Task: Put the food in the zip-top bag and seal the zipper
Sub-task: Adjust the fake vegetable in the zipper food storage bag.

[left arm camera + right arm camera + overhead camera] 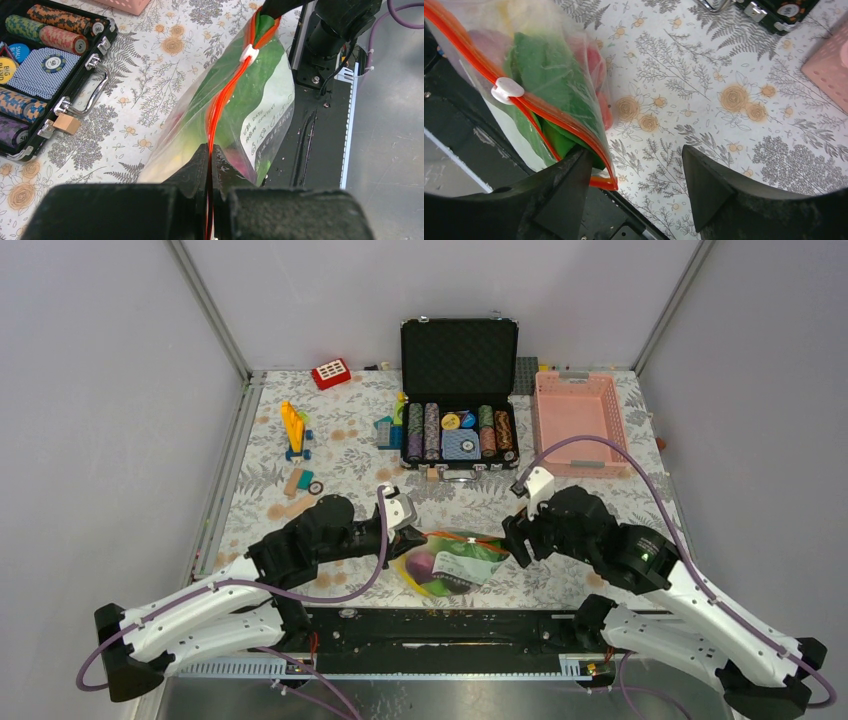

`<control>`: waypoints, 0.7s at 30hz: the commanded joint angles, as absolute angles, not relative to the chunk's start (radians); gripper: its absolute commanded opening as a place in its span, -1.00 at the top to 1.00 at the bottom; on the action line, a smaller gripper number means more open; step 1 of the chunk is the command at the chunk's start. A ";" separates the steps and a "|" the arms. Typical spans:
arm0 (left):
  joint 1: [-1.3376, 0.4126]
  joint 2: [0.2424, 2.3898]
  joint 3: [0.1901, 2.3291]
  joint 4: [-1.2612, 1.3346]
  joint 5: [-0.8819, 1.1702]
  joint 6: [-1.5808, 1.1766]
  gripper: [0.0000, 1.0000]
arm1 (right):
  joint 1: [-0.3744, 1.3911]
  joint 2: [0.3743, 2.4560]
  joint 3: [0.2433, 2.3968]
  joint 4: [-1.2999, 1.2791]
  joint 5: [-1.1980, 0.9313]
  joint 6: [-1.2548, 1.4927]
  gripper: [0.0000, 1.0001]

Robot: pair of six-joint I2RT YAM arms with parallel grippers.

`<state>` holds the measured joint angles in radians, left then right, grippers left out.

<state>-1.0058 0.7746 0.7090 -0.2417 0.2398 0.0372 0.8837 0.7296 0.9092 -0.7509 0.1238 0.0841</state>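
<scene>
Bag first: we see the zip-top bag lying on the floral table at its near edge, btw the two arms, partly over the black base rail. We make out the food inside: green leafy piece, red fruit, purple ball, sth yellow too. We find the left gripper clamped tight on the zipper at one end of the bag. The white slider sits partway along the strip. Past it, twd the right gripper, the mouth gapes. That gripper's jaws stand wide apart, one finger touching the bag's corner, the other over bare cloth. Chip case and pink basket sit well back.
</scene>
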 commanded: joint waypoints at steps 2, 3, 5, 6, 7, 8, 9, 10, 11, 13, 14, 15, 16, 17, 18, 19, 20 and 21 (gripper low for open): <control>-1.008 0.770 0.718 -0.169 0.270 0.049 1.00 | 0.885 0.733 0.891 -0.733 -0.095 0.020 -0.49; -1.008 0.770 0.719 -0.168 0.271 0.049 1.00 | 0.886 0.733 0.880 -0.730 -0.141 0.010 -0.49; -1.009 0.770 0.716 -0.166 0.278 0.049 1.00 | 0.886 0.739 0.855 -0.696 -0.162 0.015 -0.49; -1.008 0.771 0.718 -0.165 0.285 0.048 1.00 | 0.887 0.745 0.837 -0.660 -0.167 0.020 -0.50; -1.008 0.772 0.718 -0.162 0.293 0.048 1.00 | 0.887 0.759 0.822 -0.620 -0.174 0.022 -0.50; -1.008 0.773 0.719 -0.160 0.301 0.045 1.00 | 0.886 0.774 0.805 -0.566 -0.189 0.027 -0.50; -1.008 0.774 0.719 -0.159 0.308 0.041 1.00 | 0.886 0.792 0.793 -0.514 -0.210 0.033 -0.50; -1.008 0.775 0.718 -0.157 0.312 0.037 1.00 | 0.886 0.813 0.782 -0.460 -0.234 0.037 -0.50; -1.009 0.777 0.718 -0.156 0.316 0.032 1.00 | 0.886 0.835 0.773 -0.406 -0.259 0.048 -0.49; -1.008 0.782 0.716 -0.150 0.334 0.020 1.00 | 0.887 0.886 0.770 -0.338 -0.288 0.066 -0.34; -1.008 0.784 0.715 -0.146 0.342 0.013 1.00 | 0.887 0.916 0.775 -0.323 -0.296 0.071 -0.24; -1.008 0.787 0.712 -0.140 0.351 0.008 1.00 | 0.887 0.943 0.779 -0.308 -0.302 0.075 -0.14; -1.008 0.788 0.706 -0.131 0.358 0.004 1.00 | 0.887 0.975 0.777 -0.295 -0.315 0.074 -0.02; -1.008 0.789 0.701 -0.123 0.369 0.005 1.00 | 0.887 0.992 0.774 -0.280 -0.322 0.074 0.11; -1.009 0.791 0.696 -0.115 0.376 0.005 1.00 | 0.886 1.006 0.770 -0.266 -0.320 0.077 0.31; -1.008 0.793 0.695 -0.113 0.380 -0.023 1.00 | 0.886 1.013 0.767 -0.247 -0.313 0.085 0.55; -1.008 0.794 0.694 -0.112 0.377 -0.032 1.00 | 0.887 1.015 0.760 -0.227 -0.309 0.095 0.81; -1.008 0.795 0.693 -0.112 0.368 -0.039 1.00 | 0.887 1.011 0.753 -0.202 -0.306 0.106 1.00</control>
